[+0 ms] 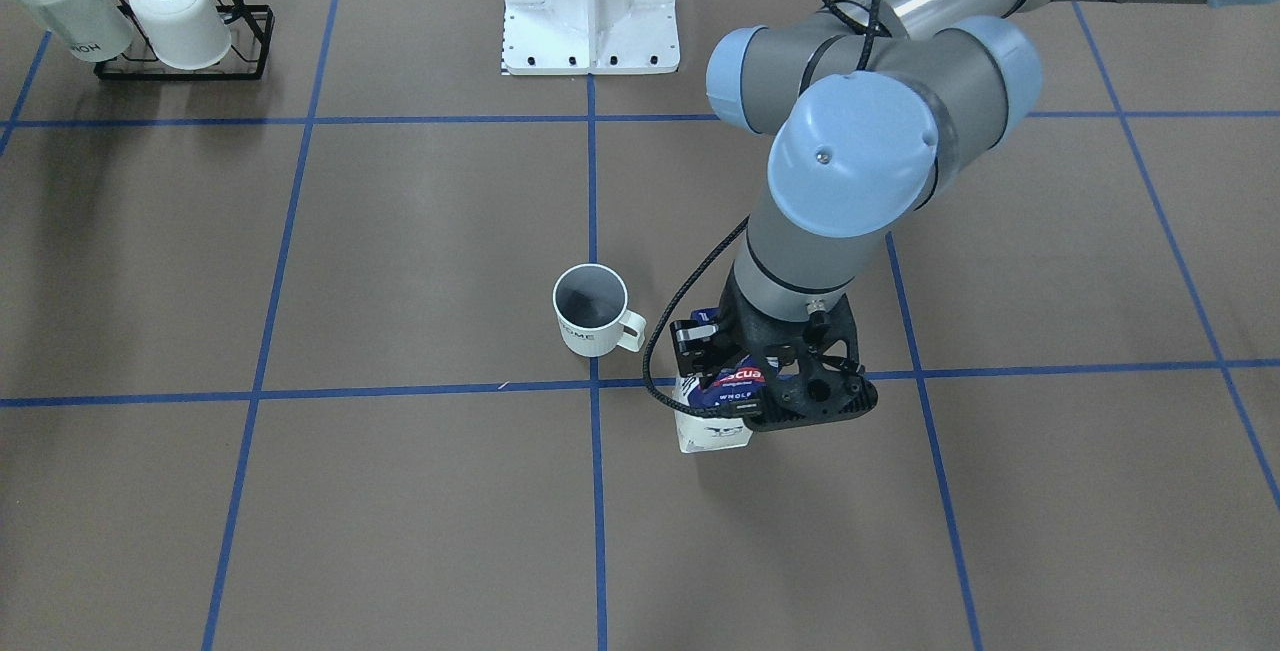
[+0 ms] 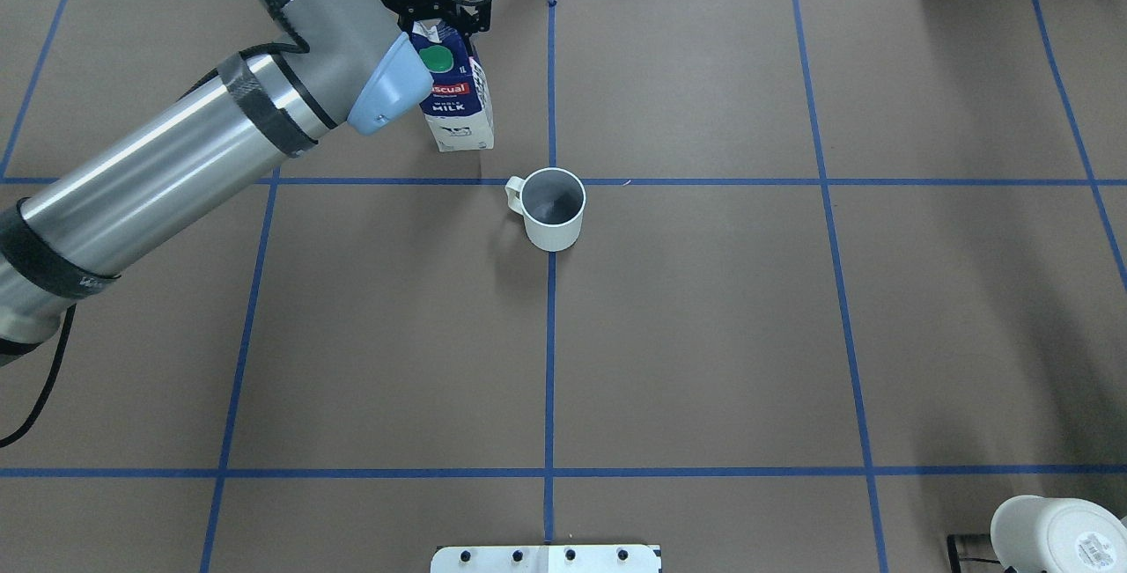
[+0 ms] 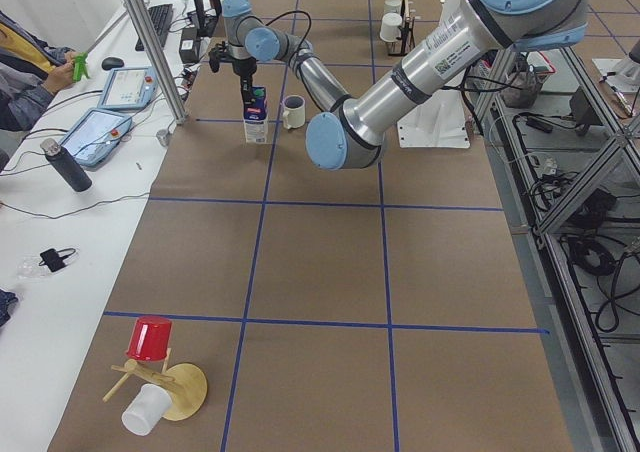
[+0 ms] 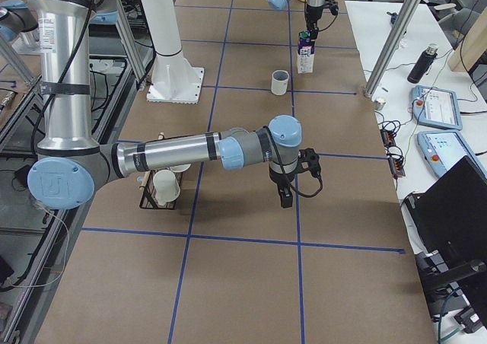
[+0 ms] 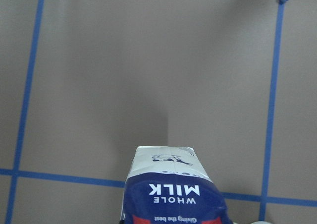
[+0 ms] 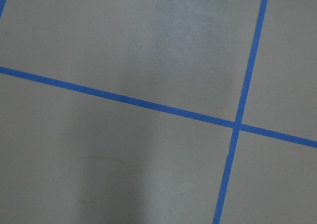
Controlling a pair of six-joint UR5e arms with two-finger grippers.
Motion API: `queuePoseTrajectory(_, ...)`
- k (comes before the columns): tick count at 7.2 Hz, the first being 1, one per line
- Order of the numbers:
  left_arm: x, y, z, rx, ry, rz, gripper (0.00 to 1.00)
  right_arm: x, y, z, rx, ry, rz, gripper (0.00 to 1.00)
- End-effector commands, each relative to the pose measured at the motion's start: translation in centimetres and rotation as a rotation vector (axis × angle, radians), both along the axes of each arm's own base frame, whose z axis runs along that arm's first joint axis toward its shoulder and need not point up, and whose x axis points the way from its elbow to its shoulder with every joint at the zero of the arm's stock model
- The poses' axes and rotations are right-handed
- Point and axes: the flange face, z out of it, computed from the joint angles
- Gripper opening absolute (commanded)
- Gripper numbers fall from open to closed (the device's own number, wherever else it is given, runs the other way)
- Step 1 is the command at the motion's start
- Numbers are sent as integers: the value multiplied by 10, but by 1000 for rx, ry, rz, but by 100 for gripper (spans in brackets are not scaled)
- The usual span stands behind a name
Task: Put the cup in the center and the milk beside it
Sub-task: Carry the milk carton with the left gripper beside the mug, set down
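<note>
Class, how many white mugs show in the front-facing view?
3: dark-inside white mug by the middle crossing; two on the black wire rack, top left. Others may be hidden.

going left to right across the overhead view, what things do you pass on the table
milk carton → cup → white mug in the bottom right corner. The left arm and the base plate overlap these, so they are left out.
</note>
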Motion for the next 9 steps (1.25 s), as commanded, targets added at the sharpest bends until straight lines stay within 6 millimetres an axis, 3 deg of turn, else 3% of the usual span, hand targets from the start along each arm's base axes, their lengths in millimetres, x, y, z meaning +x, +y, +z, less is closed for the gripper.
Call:
queuePoseTrajectory(1,23,-3,-12,1,7,14,45,4,10,-7,9,-6,5,100)
queuePoseTrajectory(7,60,24,-9,-34,8,43,50,4,10,-5,3,-6,7,100)
queuePoseTrajectory(8,60,24,-8,-29,6,47,83,4,10,-6,4,-6,7,100)
queuePoseTrajectory(9,57,26,-8,-17,9,51,97,4,10,-6,3,-7,8,100)
